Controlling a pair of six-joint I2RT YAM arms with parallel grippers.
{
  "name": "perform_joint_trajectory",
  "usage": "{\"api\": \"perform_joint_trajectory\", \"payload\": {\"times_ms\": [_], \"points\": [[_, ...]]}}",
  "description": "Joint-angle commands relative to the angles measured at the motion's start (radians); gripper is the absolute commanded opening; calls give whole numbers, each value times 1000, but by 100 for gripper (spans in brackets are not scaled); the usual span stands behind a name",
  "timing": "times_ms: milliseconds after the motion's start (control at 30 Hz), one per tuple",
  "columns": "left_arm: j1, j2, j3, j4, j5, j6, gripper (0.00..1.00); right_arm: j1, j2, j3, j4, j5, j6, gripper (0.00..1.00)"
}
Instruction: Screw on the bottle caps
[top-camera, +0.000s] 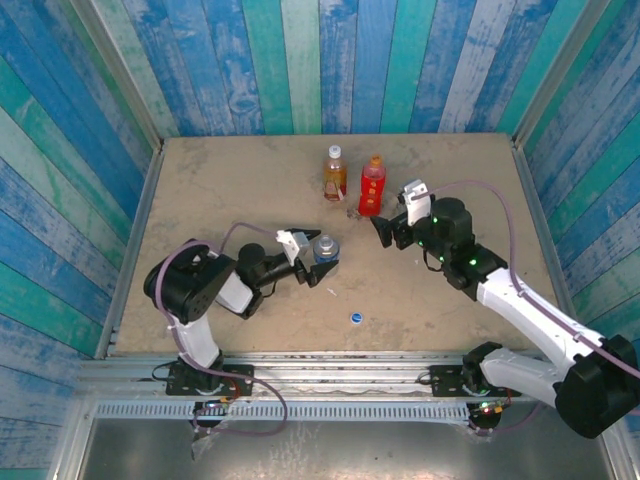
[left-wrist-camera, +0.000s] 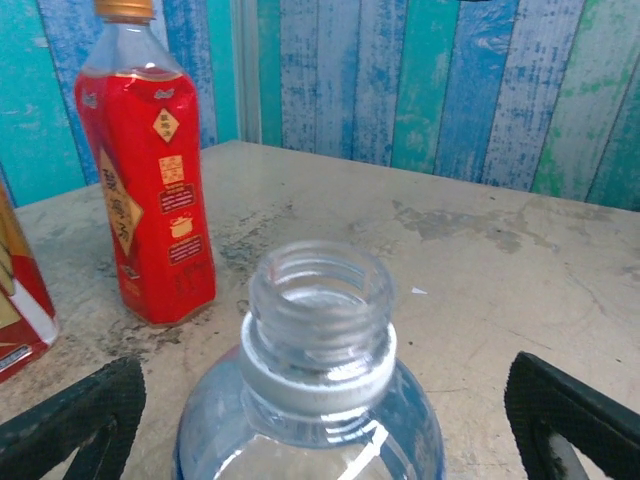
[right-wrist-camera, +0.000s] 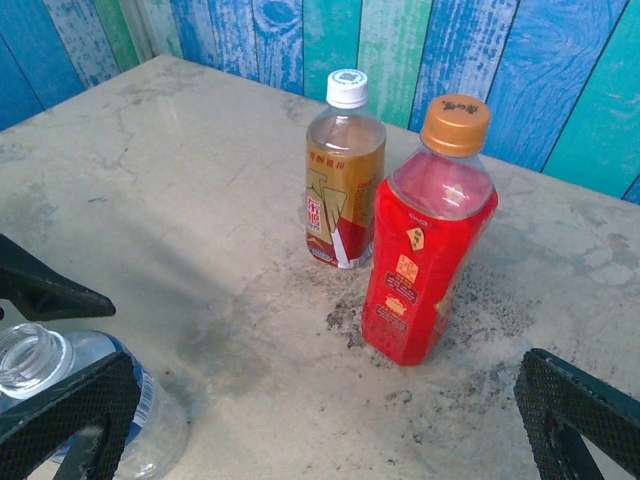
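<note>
Looking down from the top external camera, the chief risk sits with the clear bottle (top-camera: 325, 246). It stands uncapped between the fingers of the left gripper (top-camera: 321, 256), while its blue cap (top-camera: 355, 318) lies loose on the table (top-camera: 220, 190), apart from it toward the near edge. A squeeze landing off-centre could tip or skid so light a bottle, and a nudge could send the tiny cap rolling. The right gripper (top-camera: 384, 232) hangs spread and empty just beside the red bottle (top-camera: 372, 187), so a careless swing could knock it into the tea bottle (top-camera: 334, 172) next to it. From the left wrist, the clear bottle's (left-wrist-camera: 318, 300) open threaded neck sits roughly centred between the two black fingers (left-wrist-camera: 75, 420). They stand wide apart with bare table on both sides, so this gripper is released and clasps nothing. Whether a pad grazes the bottle lower down cannot be told. From the right wrist, the tea bottle (right-wrist-camera: 345, 190) wears its white cap (right-wrist-camera: 347, 88) and the red bottle (right-wrist-camera: 425, 260) its orange cap (right-wrist-camera: 455, 122), so the clear bottle (right-wrist-camera: 40, 365) at lower left looks like the last to close. A cap set down tilted on those threads would likely jam instead of turning home. The right gripper's (right-wrist-camera: 325, 400) fingers (right-wrist-camera: 575, 420) stand fully apart, holding nothing, with the red bottle ahead of them and untouched.
</note>
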Motion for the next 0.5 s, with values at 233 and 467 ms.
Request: {"api": "perform_joint_trajectory", "payload": {"times_ms": [233,467], "points": [[-1,87,26,53,39,40,97,-3,-32,-7,18,-9,17,100],[-4,150,43,86,32,50,89,-3,-64,-18,4,-5,16,100]]}}
